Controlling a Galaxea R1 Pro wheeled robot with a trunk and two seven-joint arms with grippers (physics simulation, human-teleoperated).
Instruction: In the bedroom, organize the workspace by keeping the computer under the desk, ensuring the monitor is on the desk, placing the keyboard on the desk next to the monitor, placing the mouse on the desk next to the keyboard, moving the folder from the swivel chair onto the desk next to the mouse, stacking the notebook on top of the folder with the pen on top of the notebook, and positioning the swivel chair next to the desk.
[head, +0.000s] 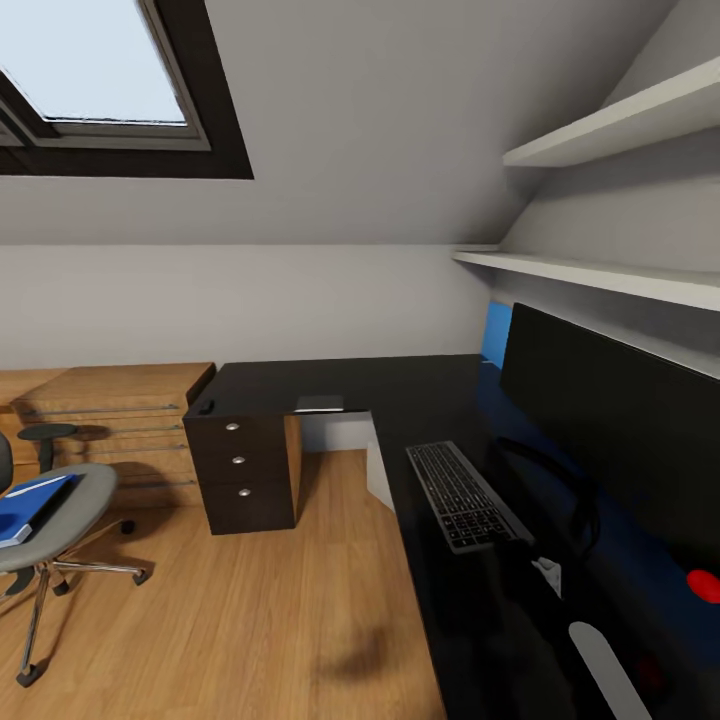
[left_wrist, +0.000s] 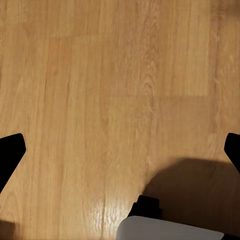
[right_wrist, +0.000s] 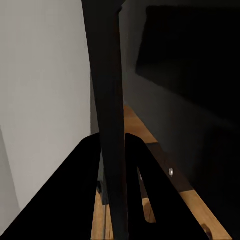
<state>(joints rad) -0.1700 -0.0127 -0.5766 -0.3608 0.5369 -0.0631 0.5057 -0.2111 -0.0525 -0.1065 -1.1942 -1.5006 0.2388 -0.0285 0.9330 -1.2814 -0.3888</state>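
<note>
The folder (head: 30, 503) is blue and lies on the seat of the swivel chair (head: 60, 520), far from the black desk (head: 400, 400). The keyboard (head: 465, 495) is held in the right gripper above the desk, near the big dark monitor (head: 610, 420). The left gripper (left_wrist: 120, 150) hangs over the wood floor (left_wrist: 100, 75) with its jaws wide apart, and the right gripper's jaws are closed on the keyboard.
</note>
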